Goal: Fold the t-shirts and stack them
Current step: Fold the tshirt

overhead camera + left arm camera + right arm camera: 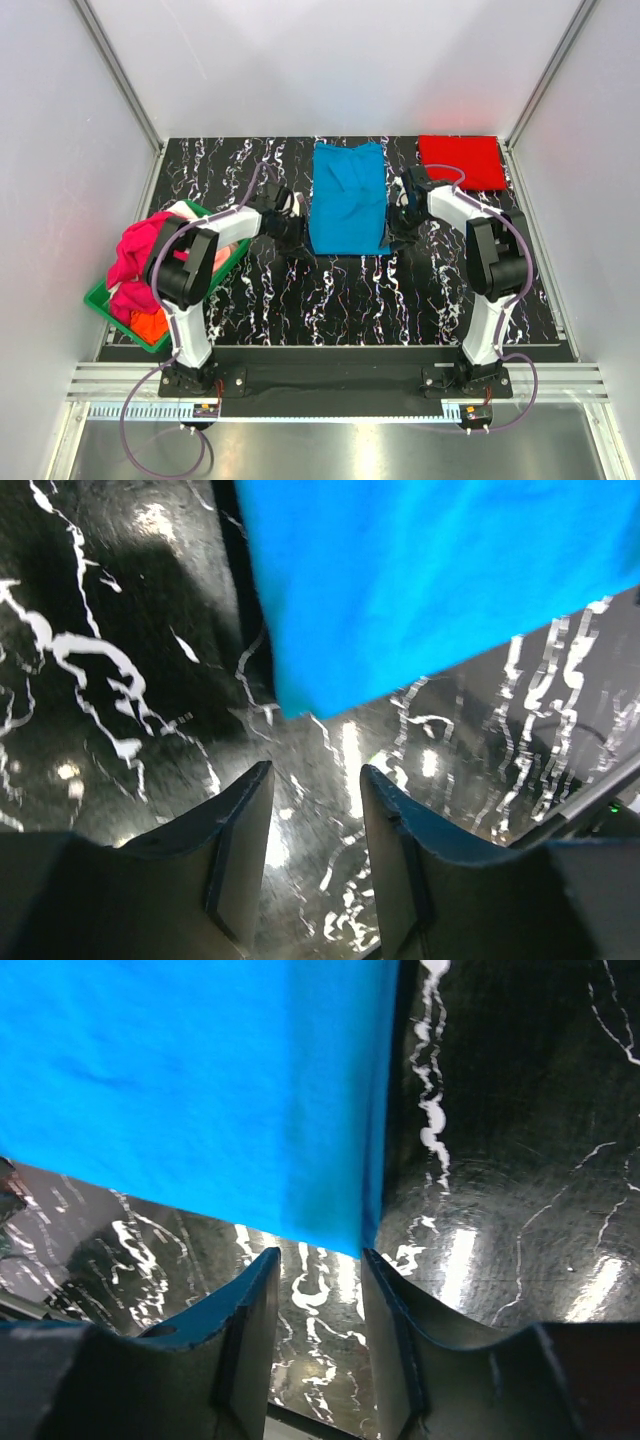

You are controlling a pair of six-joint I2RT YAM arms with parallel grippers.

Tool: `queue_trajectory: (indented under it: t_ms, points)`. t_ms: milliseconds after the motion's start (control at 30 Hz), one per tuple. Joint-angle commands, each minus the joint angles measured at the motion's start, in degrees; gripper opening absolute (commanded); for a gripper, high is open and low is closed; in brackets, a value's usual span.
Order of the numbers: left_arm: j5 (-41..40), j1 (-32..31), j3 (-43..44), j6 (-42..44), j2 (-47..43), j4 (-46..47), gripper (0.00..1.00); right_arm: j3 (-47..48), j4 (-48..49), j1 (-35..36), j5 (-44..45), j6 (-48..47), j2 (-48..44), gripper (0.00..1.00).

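The surface (pixel 400 290) is black and shiny, with thin white lines all over it, like cracks in stone. Bright spots of light shine on it. Plain pale walls (pixel 330 60) stand around three sides of it. A metal rail (pixel 330 378) runs along the near edge.

The blue t-shirt (pixel 348 195) lies flat on the surface, right between the two hands. It is folded into a long shape.

The left hand (pixel 315 775) is low over the surface. Its two fingers stand a little way apart and hold nothing. Black surface shows in the gap. A corner of the blue t-shirt is just ahead of its tips and a bit to its right.

The right hand (pixel 320 1252) is low too. Its fingers stand a little way apart, with nothing between them. The other near corner of the blue t-shirt is right at its tips. I cannot tell if it touches them.

The red t-shirt (pixel 461 161) lies folded well past the right hand, off to its right, in the far corner.

The green basket (pixel 100 300) sits beside the left hand, off to its left. A pink t-shirt (pixel 135 255) is heaped in it, with an orange t-shirt (pixel 150 325) lower down.
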Motion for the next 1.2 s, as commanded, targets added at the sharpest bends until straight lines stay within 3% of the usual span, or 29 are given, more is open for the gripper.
queue_trajectory:
  t_ms: [0,200,300,433,467,533,567,700,933,1033,1167]
  points:
    - [-0.32,0.28,1.47,1.61,2.07,1.82,0.45,-0.76,1.6,-0.55,0.95,-1.47,0.2,0.44]
    - [-0.85,0.28,2.61,2.14,3.65,1.65,0.42,-2.25,2.65,-0.72,1.56,-2.18,0.73,0.4]
    - [-0.24,0.37,3.75,2.66,4.71,1.21,0.35,-2.61,3.1,-0.9,1.65,-2.62,1.25,0.38]
    - [-0.5,0.28,4.54,3.71,5.5,0.24,0.22,-2.79,3.27,-1.6,1.74,-2.97,1.61,0.35]
    - [-0.5,0.37,4.81,3.89,5.59,-0.2,0.09,-2.79,3.62,-1.69,1.57,-3.06,1.61,0.31]
    - [-0.5,0.28,5.42,4.51,5.85,-0.72,0.0,-2.7,3.89,-1.87,1.3,-3.23,1.78,0.25]
    - [-0.58,0.28,5.51,4.6,5.85,-1.25,0.0,-2.7,3.97,-1.87,1.3,-3.23,1.7,0.16]
    - [-2.33,0.28,5.43,5.04,4.37,-2.83,0.0,-3.05,3.98,-2.04,1.48,-3.41,1.35,0.0]
    - [-6.64,0.19,2.35,2.93,-0.82,-3.28,0.0,-5.33,4.24,-2.04,0.69,-1.92,-1.73,0.0]
    - [-4.63,0.28,1.21,3.1,-2.23,-0.21,0.17,-5.77,4.5,-2.04,0.42,-1.74,-2.34,0.0]
    - [0.55,0.28,0.94,4.51,-0.83,2.61,0.26,-5.77,4.42,-2.04,1.74,-1.74,-2.43,0.0]
